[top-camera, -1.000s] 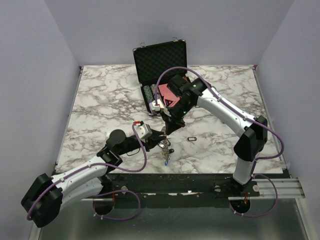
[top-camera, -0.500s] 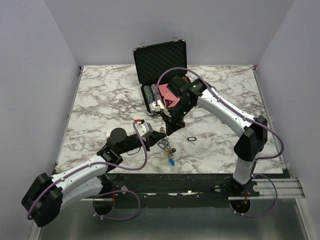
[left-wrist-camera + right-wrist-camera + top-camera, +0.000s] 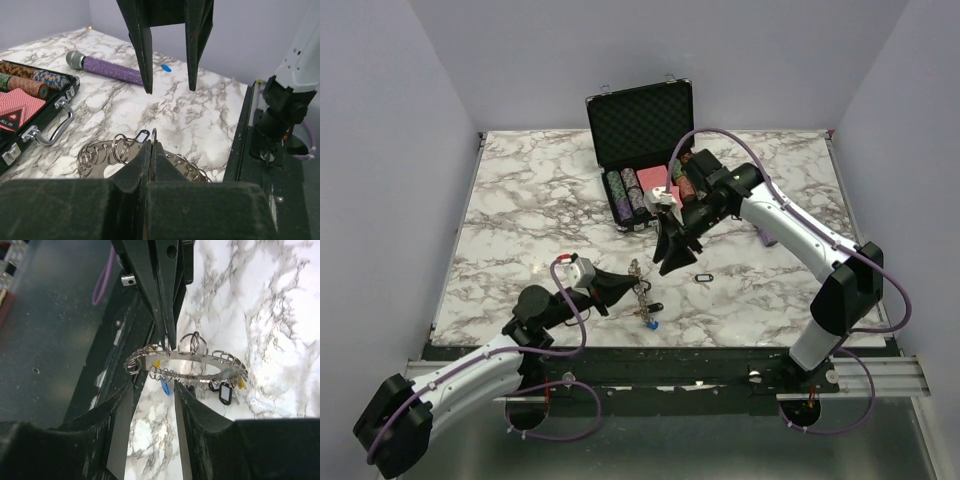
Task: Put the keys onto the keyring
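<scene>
The keyring (image 3: 640, 291) is a big silver ring fringed with small split rings, held on edge well above the table near its front edge. My left gripper (image 3: 623, 287) is shut on its rim (image 3: 150, 146). Keys hang from the keyring (image 3: 192, 361): a blue one (image 3: 164, 386), a black-framed one (image 3: 225, 393) and a yellow one (image 3: 242, 383). My right gripper (image 3: 670, 264) stands open just behind the ring, its fingers apart (image 3: 152, 387) and holding nothing. Another black key (image 3: 703, 277) lies loose on the marble to the right.
An open black chip case (image 3: 642, 120) with poker chips and red cards stands at the back centre. A purple microphone (image 3: 107, 70) lies right of it, partly behind my right arm. A small blue piece (image 3: 165, 67) rests near it. The table's front edge (image 3: 650, 347) is below the ring.
My right gripper has opened and risen a little, off the ring. My left gripper has shut on the ring's rim and now holds it alone, a little further left.
</scene>
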